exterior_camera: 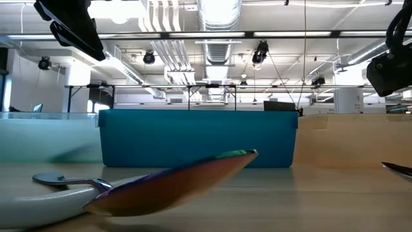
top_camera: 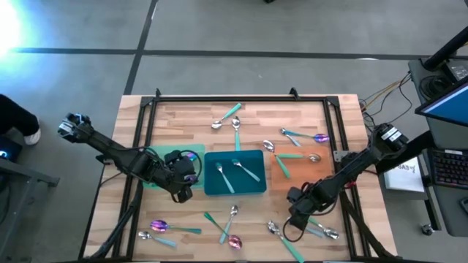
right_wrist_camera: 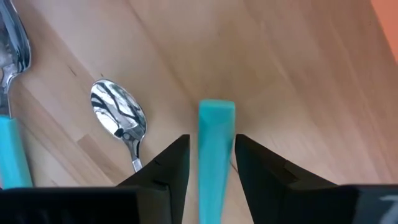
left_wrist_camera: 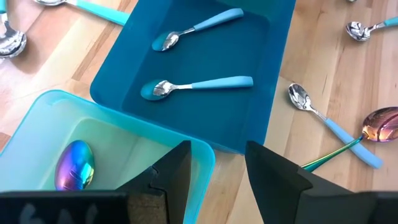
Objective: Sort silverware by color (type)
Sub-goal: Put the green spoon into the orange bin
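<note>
The wooden table (top_camera: 175,219) takes up the lower middle of the high view, with three flat trays in a row at its centre: a light green tray (top_camera: 152,157) toward nine o'clock, a teal tray (top_camera: 256,186) in the middle and an orange tray (top_camera: 289,169) toward three o'clock. The left gripper (left_wrist_camera: 214,171) hangs over the light green tray's edge nearest the teal one, fingers partly open and holding nothing; an iridescent spoon bowl (left_wrist_camera: 74,165) lies in that tray beneath it. The right gripper (right_wrist_camera: 211,162) is low over the table toward five o'clock, its fingers narrowed around a teal spoon handle (right_wrist_camera: 215,149), just beside each face; whether they touch it I cannot tell. A plain silver spoon (right_wrist_camera: 119,119) lies just beside it. Two teal-handled spoons (top_camera: 235,172) rest inside the teal tray. Other spoons lie scattered: a cluster near twelve (top_camera: 227,117), several near two (top_camera: 303,137), more along six to seven o'clock (top_camera: 175,228).
</note>
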